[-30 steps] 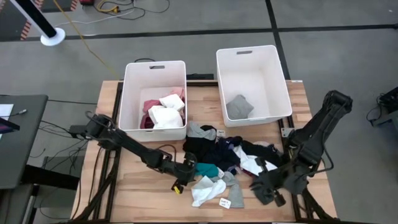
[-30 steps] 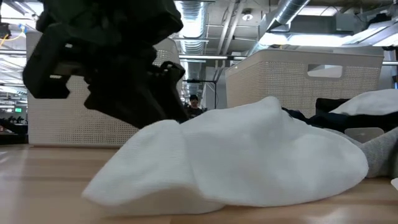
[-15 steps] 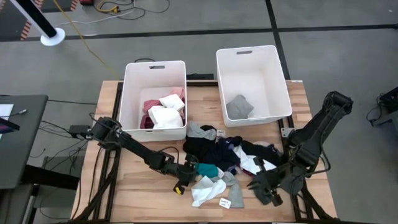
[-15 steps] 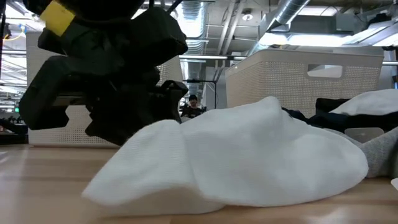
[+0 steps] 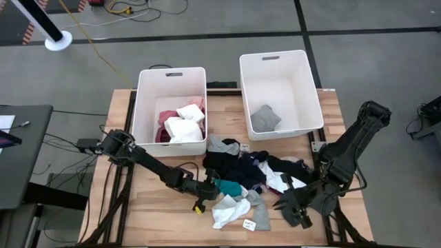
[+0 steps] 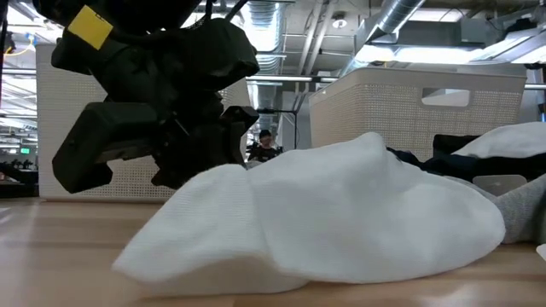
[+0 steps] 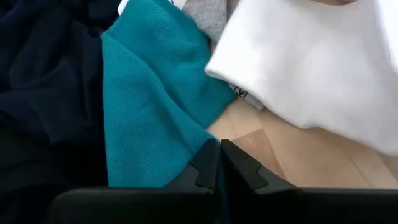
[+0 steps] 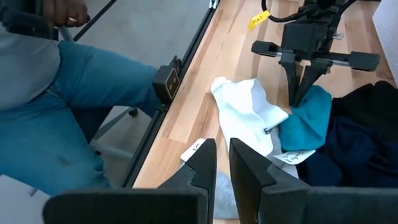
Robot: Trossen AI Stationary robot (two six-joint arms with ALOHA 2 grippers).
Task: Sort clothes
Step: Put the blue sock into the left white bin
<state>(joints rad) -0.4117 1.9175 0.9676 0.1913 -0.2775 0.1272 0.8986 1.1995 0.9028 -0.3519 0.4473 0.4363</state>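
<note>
Left gripper low on the table, fingers pinching the teal garment's edge at the clothes pile, white sock just beside. Right gripper at the pile's right end, fingers narrowly apart, nothing held.

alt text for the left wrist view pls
The left gripper is shut, fingers pressed together at the edge of a teal garment on the wooden table. Navy fabric lies on one side of it, a white garment on the other.
</note>
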